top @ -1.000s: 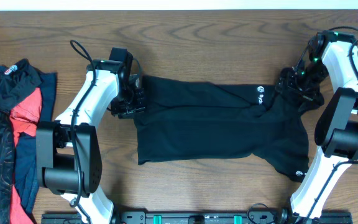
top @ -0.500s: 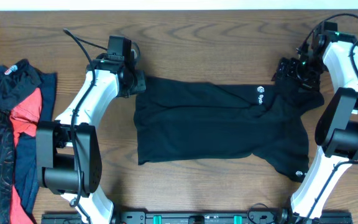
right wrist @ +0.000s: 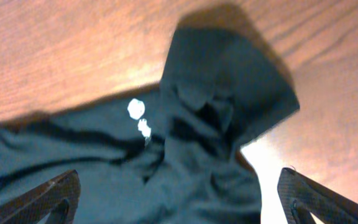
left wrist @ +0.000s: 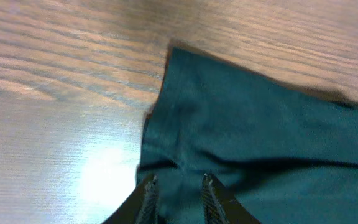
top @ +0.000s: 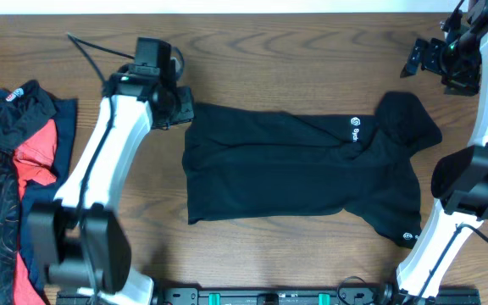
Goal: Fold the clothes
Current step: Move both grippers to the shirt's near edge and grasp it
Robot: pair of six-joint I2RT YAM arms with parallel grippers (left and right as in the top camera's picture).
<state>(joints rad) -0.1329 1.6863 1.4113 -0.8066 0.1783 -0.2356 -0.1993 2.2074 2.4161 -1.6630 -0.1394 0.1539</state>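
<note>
Standing at the counter (top: 269, 59), an onlooker sees the black shirt (top: 299, 174) spread flat, its long axis running from one arm across to the other. The left gripper (top: 181, 112) sits at the shirt's far corner on its own side; the cloth extends ahead of and beneath its fingertips. Its fingers stand slightly apart, with nothing visibly pinched. The right gripper (top: 431, 58) is wide open, empty and well clear; the shirt's bunched end lies below and ahead of it. Judgement: the left gripper is nearer, so the coming fold likely starts at that corner.
</note>
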